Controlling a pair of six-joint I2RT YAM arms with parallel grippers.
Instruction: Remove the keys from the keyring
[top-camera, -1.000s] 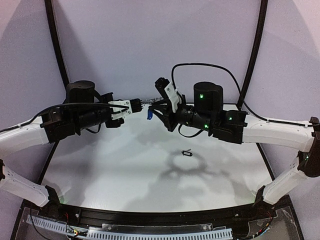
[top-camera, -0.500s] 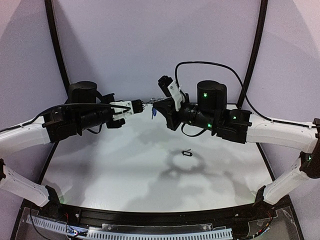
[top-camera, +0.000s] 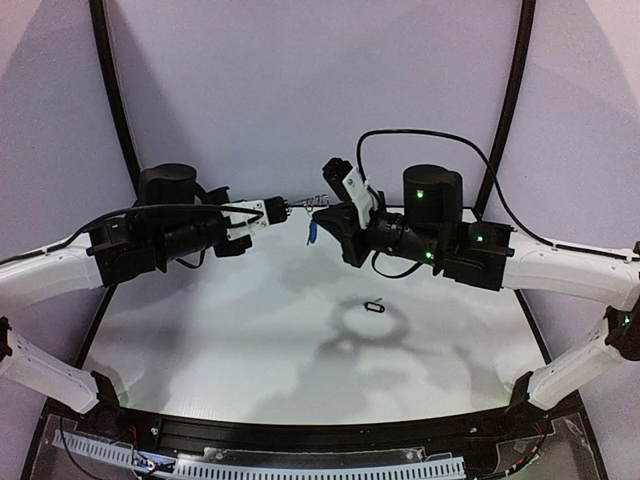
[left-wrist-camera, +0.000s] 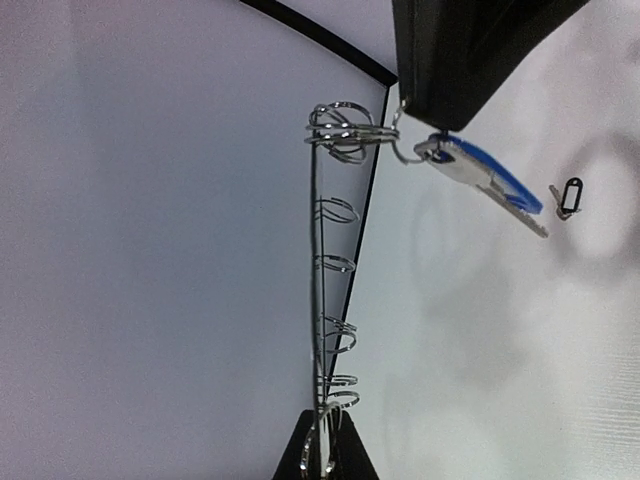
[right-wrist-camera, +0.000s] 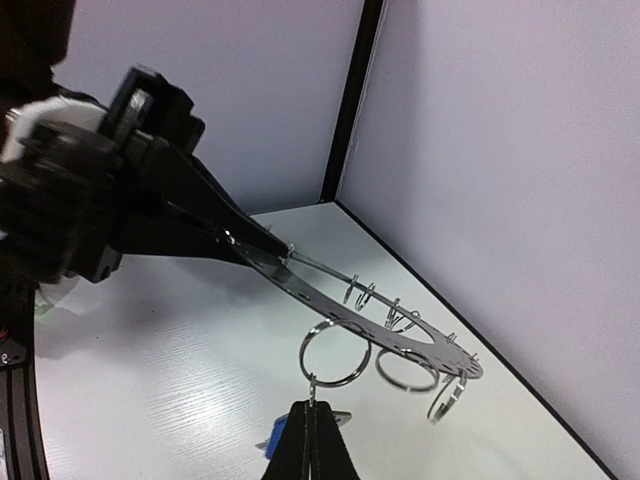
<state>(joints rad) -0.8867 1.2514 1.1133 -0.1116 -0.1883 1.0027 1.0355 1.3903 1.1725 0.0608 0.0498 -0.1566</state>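
Observation:
The keyring (right-wrist-camera: 420, 340), a flat silvery disc fringed with wire loops, is held level in the air; in the left wrist view the keyring (left-wrist-camera: 318, 300) shows edge-on. My left gripper (left-wrist-camera: 325, 445) (top-camera: 280, 210) is shut on its rim. A split ring (right-wrist-camera: 335, 352) hangs from the disc. My right gripper (right-wrist-camera: 316, 408) (top-camera: 319, 214) is shut on the small link under that ring, at the head of the blue key (right-wrist-camera: 272, 440) (left-wrist-camera: 488, 178) (top-camera: 312, 233). The black key (top-camera: 375, 306) (left-wrist-camera: 568, 196) lies loose on the table.
The white table (top-camera: 230, 340) is walled by pale panels with black corner posts (right-wrist-camera: 350, 100). Two more split rings (right-wrist-camera: 415, 368) dangle from the disc's far rim. Both arms meet high over the table's back middle.
My right gripper has closed its jaws on the link at the blue key and has shifted a little to the right, taking the key with it. My left gripper holds still.

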